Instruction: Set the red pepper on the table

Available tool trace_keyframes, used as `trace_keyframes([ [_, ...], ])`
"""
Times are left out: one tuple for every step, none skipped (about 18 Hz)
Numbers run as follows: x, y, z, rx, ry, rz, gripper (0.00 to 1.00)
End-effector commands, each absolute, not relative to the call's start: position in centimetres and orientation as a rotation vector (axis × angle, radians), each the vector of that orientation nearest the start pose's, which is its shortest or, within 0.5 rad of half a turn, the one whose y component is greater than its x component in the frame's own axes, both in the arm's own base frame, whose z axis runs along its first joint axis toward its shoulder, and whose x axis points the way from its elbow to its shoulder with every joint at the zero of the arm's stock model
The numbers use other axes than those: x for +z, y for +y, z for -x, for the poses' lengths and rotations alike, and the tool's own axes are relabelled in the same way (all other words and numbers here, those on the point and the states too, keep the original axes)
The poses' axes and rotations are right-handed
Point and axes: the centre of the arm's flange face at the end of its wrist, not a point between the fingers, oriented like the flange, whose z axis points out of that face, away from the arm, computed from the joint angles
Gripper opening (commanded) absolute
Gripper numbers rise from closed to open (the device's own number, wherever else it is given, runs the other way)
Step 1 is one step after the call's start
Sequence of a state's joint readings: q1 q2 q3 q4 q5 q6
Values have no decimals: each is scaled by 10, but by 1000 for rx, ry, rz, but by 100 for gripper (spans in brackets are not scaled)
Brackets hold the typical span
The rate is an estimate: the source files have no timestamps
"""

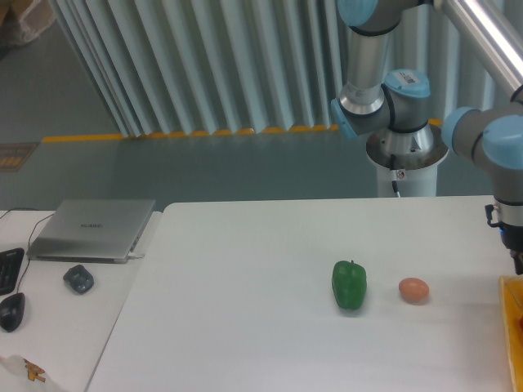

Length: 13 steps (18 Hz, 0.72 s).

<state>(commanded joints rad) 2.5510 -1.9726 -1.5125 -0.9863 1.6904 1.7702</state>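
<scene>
Gripper-wise, almost nothing of mine shows: only a dark bit of it (518,260) hangs at the right edge of the view below my wrist, so I cannot tell how wide my jaws stand or whether anything sits between them. No red pepper shows anywhere in view. Just under that spot a yellow-orange container (514,327) pokes in at the right border, resting on the table (245,327); its contents are cut off.

Broad white surface lies bare across the left and centre of the tabletop, and along its near side. A green pepper (349,284) stands right of centre, with a small orange-pink egg-shaped thing (413,289) just beside it on the right, apart from it. Between the egg shape and the container there is a strip of bare tabletop.

My arm rises from a white base (404,159) behind the far edge, climbs out of the top of the view, and my forearm drops down vertically at the right border.

On the adjoining desk to the left lie a closed laptop (91,229) and a dark mouse (78,278).
</scene>
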Motion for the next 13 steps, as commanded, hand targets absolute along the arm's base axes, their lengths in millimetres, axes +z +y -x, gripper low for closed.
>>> trace_keyframes([
  [345, 466, 478, 406, 1204, 2952, 100],
  [343, 466, 478, 399, 1208, 2958, 100],
  [340, 465, 480, 399, 1212, 2975, 100],
  [333, 466, 481, 395, 1214, 3000, 100],
  [328, 465, 483, 395, 1231, 3024, 100],
  [328, 465, 484, 399, 1238, 3036, 100],
  [326, 465, 484, 394, 1240, 3037, 100],
  [325, 466, 484, 394, 1240, 3037, 100],
  [319, 467, 485, 378, 1243, 3041, 100],
  [316, 470, 482, 372, 1253, 3038, 100],
  [317, 470, 482, 374, 1251, 3038, 100],
  [317, 470, 482, 374, 1248, 3039, 100],
  [315, 471, 482, 372, 1246, 3040, 100],
])
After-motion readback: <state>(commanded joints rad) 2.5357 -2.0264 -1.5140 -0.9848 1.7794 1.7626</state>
